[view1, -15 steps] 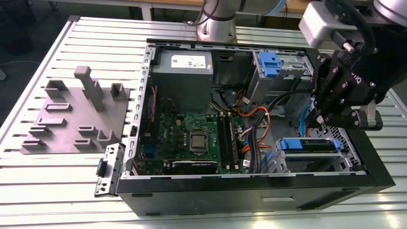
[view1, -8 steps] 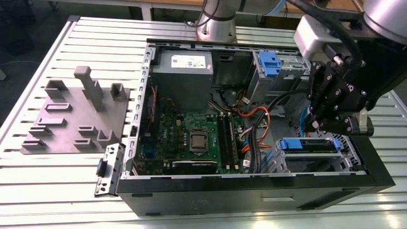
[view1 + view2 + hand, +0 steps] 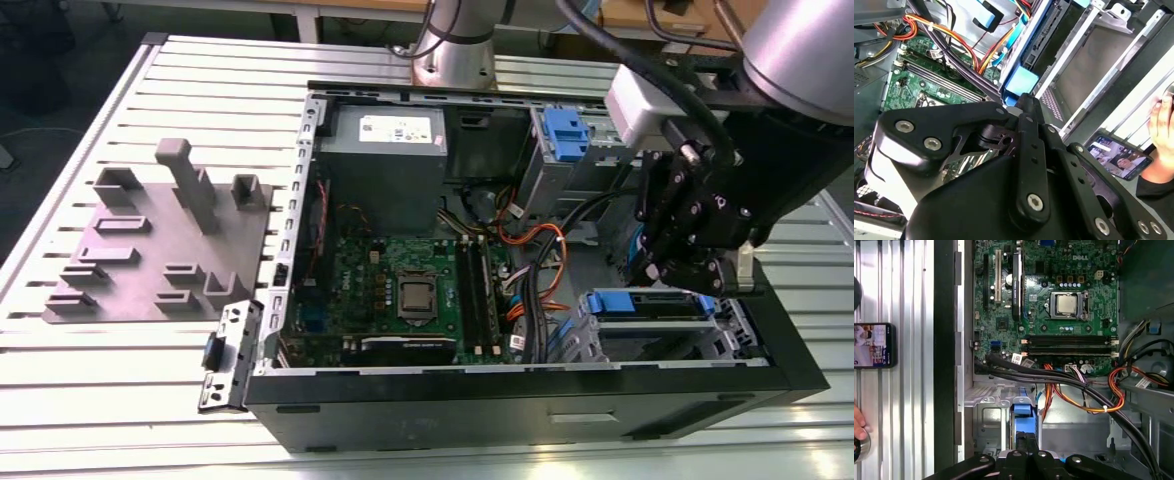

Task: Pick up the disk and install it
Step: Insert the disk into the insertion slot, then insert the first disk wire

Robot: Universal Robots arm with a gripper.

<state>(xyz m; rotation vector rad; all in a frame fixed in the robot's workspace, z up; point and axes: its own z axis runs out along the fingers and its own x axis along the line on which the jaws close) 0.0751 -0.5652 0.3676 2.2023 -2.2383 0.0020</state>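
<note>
Exterior view: one open computer case (image 3: 534,395) lies on a slatted table (image 3: 107,400). One disk (image 3: 643,300) sits in the drive cage (image 3: 661,326) in the case's corner toward the exterior view's right, its blue rail uppermost. One gripper (image 3: 691,282) hangs directly over it, close to the case wall. Also entered are one motherboard (image 3: 407,290), one power supply (image 3: 387,135) and one second blue carrier (image 3: 563,135) in the far bay. Outside the case are one grey moulded plate (image 3: 147,240) with upright pegs and one black bracket (image 3: 227,355), both well apart from the gripper, with bare slats around them. Second wrist view: the gripper (image 3: 1026,100) has its fingers (image 3: 1029,112) drawn together with no gap showing and nothing between them. Its tips are just beside the disk's blue end (image 3: 1021,81), and orange and black cables (image 3: 969,55) run close along one side. One phone (image 3: 1119,160) and one hand (image 3: 1161,120) lie beyond the case wall. First wrist view: the gripper (image 3: 1026,441) meets the disk (image 3: 1023,412) end-on inside the cage. Cables (image 3: 1084,400) cross beside it. The phone (image 3: 874,345) rests on the slats outside.
</note>
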